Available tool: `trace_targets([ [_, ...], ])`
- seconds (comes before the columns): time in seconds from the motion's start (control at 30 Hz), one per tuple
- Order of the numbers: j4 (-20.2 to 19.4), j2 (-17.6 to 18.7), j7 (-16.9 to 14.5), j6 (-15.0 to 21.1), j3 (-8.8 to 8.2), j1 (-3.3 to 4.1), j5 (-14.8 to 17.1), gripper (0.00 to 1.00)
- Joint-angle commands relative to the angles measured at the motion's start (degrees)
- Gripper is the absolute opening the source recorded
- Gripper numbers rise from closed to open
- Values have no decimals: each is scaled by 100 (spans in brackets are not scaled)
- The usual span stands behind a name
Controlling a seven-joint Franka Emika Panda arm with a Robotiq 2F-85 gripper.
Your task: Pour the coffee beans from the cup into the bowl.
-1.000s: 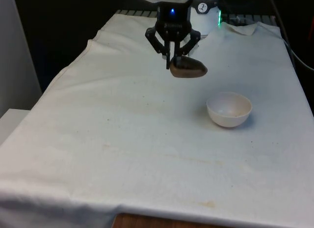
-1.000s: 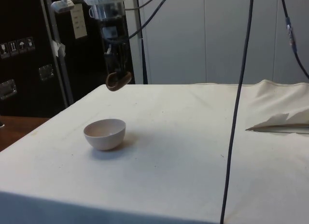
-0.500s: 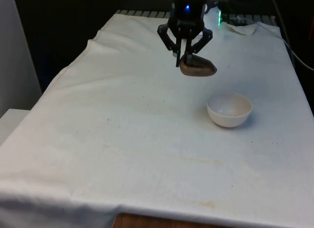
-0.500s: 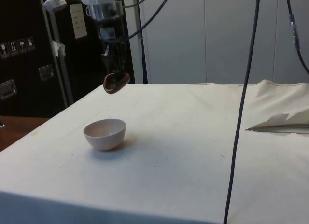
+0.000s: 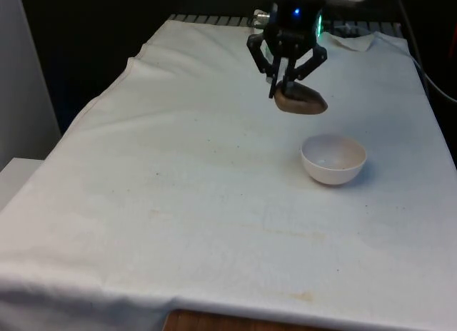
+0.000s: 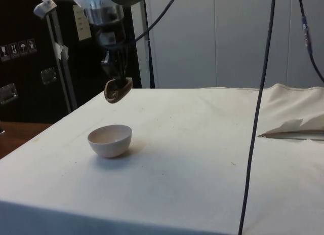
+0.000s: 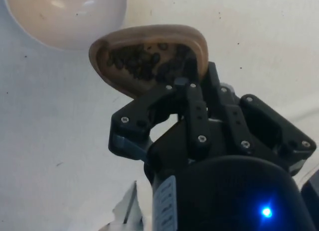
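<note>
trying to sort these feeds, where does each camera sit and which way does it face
Front view: looks along the table; the pincer holds the brown cup above and behind the white bowl.
Side view: at the table's side, looking across it; pincer, cup and bowl show.
Wrist view: on the wrist, looking down past the fingers into the cup of coffee beans.
All three share cup and bowl.
</note>
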Motion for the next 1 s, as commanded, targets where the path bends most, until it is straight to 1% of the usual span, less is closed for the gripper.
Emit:
trace_targets([
  [0.0, -6, 23, 120, 57, -6, 52, -97, 0],
  [0.07, -6, 40, 235, 57, 52, 46, -201, 0],
  [0.1, 0, 29, 189, 0, 97, 0, -160, 0],
  [0.13, 0, 52, 304, 63, 74, 46, -264, 0],
  [0.17, 0, 69, 418, 63, 126, 40, -384, 0],
  [0.33, 11, 115, 745, 46, 246, 46, -699, 0],
  [0.37, 17, 132, 877, 40, 298, 46, -837, 0],
  [0.4, 0, 97, 722, 23, 304, 0, -682, 0],
  [0.43, 17, 132, 877, 40, 298, 46, -837, 0],
  [0.47, 17, 138, 940, 34, 321, 40, -900, 0],
  [0.5, 23, 149, 1060, 11, 367, 40, -1037, 0],
  [0.6, 29, 160, 1215, -17, 413, 40, -1220, 0],
  [0.63, 29, 166, 1312, -46, 441, 40, -1335, 0],
  [0.67, 6, 155, 1249, -6, 470, 0, -1272, 0],
  [0.7, 29, 166, 1352, -57, 458, 40, -1392, 0],
  [0.73, 34, 172, 1404, -74, 476, 46, -1450, 0],
  [0.83, 40, 183, 1547, -126, 527, 40, -1627, 0],
  [0.87, 46, 189, 1639, -172, 561, 40, -1742, 0],
  [0.93, 52, 195, 1673, -189, 573, 40, -1793, 0],
  [0.97, 11, 166, 1639, -138, 607, 0, -1753, 0],
])
